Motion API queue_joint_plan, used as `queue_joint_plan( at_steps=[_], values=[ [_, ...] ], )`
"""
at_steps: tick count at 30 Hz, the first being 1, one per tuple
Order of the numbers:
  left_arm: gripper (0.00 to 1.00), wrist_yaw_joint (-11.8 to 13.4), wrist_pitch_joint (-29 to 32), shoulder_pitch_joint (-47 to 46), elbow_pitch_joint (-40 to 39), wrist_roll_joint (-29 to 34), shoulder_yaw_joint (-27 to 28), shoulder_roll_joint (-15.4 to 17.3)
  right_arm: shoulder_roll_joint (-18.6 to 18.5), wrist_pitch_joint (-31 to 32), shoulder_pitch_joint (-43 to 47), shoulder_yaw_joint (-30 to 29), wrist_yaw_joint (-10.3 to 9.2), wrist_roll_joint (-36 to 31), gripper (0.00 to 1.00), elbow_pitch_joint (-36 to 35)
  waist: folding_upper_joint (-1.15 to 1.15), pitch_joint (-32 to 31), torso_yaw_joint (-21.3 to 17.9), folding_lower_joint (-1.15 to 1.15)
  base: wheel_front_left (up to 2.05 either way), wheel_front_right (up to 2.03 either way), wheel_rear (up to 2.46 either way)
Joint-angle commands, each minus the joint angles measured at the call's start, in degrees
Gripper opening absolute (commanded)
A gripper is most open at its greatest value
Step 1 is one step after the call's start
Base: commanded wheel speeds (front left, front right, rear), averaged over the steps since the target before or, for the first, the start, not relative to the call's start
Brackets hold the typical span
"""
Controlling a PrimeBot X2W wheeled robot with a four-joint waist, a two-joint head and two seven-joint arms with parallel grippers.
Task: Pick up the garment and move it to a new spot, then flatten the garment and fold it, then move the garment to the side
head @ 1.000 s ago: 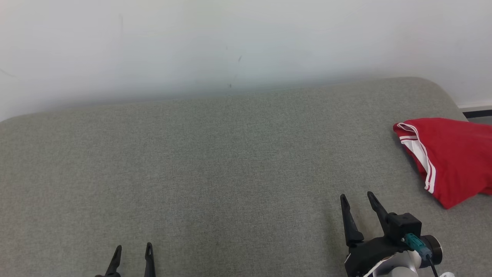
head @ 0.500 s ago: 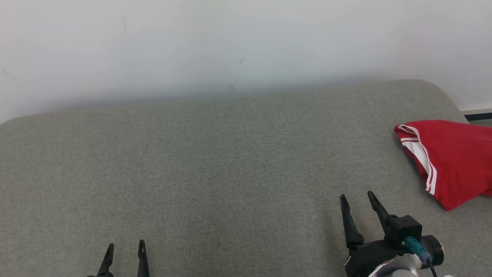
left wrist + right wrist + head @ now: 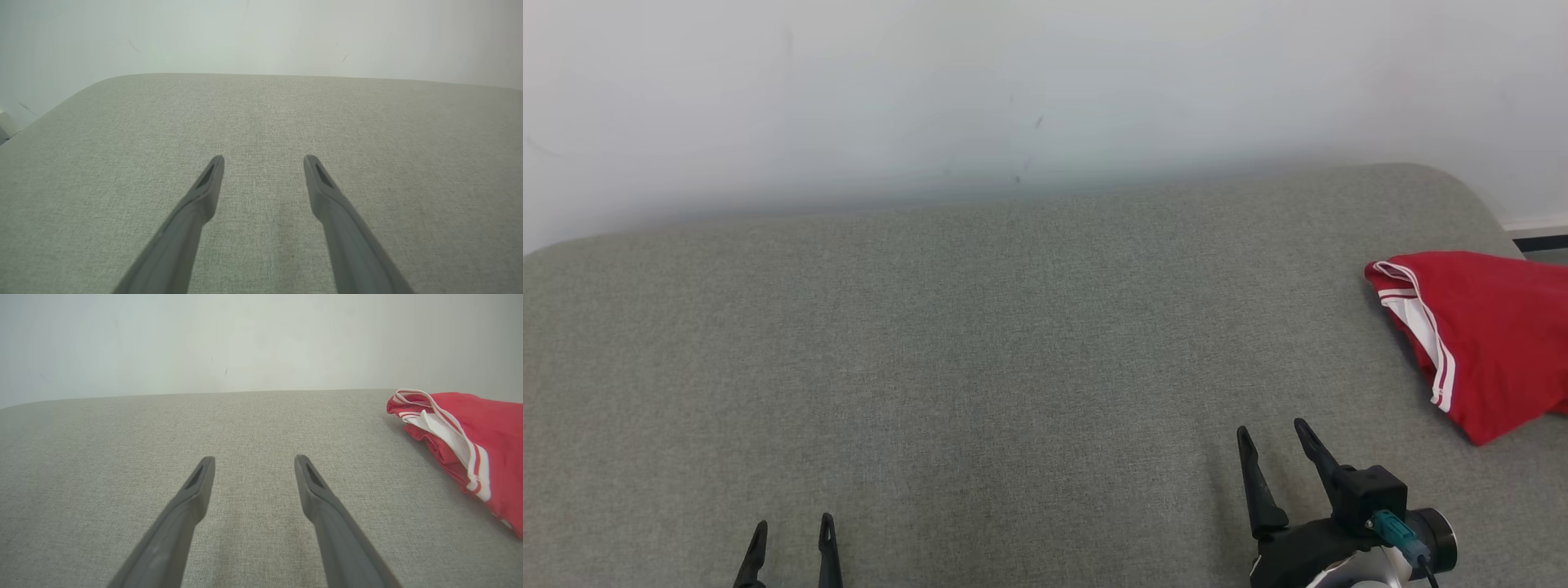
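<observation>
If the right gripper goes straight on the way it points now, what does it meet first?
Probably the grey cushion itself, or the wall behind it; the tilt is hard to judge. The right gripper is open, and the garment lies off to its right, out of the line.

**Soft, even light, slightly hazy**

The room is bright and diffuse. The white wall (image 3: 1045, 82) looks washed out and foggy. Shadows on the grey cushion (image 3: 980, 343) are faint and soft-edged. The dark fingers (image 3: 322, 510) blur towards the wrist views' bottom edge.
</observation>
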Motion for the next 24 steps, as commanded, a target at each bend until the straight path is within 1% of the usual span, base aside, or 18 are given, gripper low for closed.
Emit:
queue_joint_plan(
  at_steps=[1, 8, 9, 14, 22, 23, 24],
  values=[
    [1.0, 0.2, -0.1, 0.3, 0.0, -0.5, -0.2, 0.0, 0.1, -0.2, -0.1, 0.2, -0.19, 0.3, 1.0, 0.3, 0.0, 0.1, 0.0, 0.0, 0.0, 0.0, 0.0],
    [1.0, 0.1, -0.1, 0.5, 0.1, -0.6, -0.3, 0.0, 0.1, -0.2, -0.5, 0.6, -0.19, 0.0, 1.0, 0.9, 0.0, 0.2, -0.2, 0.0, 0.0, 0.0, 0.0],
    [1.0, 0.0, -0.1, 0.5, 0.0, -0.7, -0.3, 0.1, 0.1, -0.2, -0.6, 0.7, -0.15, -0.2, 1.0, 1.0, 0.0, 0.4, -3.4, 0.0, 0.0, 0.0, 0.0],
    [1.0, 0.2, -0.1, 0.3, -0.1, -0.9, -0.6, 0.0, 0.1, -0.2, -0.6, 0.6, -0.18, -0.5, 1.0, 1.1, 0.0, 0.6, -3.6, 0.0, 0.0, 0.0, 0.0],
    [1.0, -0.6, -0.1, 0.1, -0.2, -2.0, -0.6, 0.0, 0.1, -0.2, -0.8, 0.0, -0.18, -0.6, 1.0, 0.9, 0.0, 0.9, -3.8, 0.0, 0.0, 0.0, 0.0],
    [0.0, -0.8, 0.0, 0.2, 0.1, -2.1, -0.7, 0.0, 0.0, 0.0, -0.7, 0.0, -0.02, -0.2, 0.0, 1.1, 0.0, 0.9, -3.8, 0.0, 0.0, 0.0, 0.0],
    [0.0, -0.8, 0.1, 0.2, 0.5, -2.2, -0.7, 0.0, 0.0, 0.1, -0.6, -0.1, -0.01, -0.1, 0.0, 1.5, 0.0, 0.9, -3.8, 0.0, 0.0, 0.0, 0.0]
  ],
)
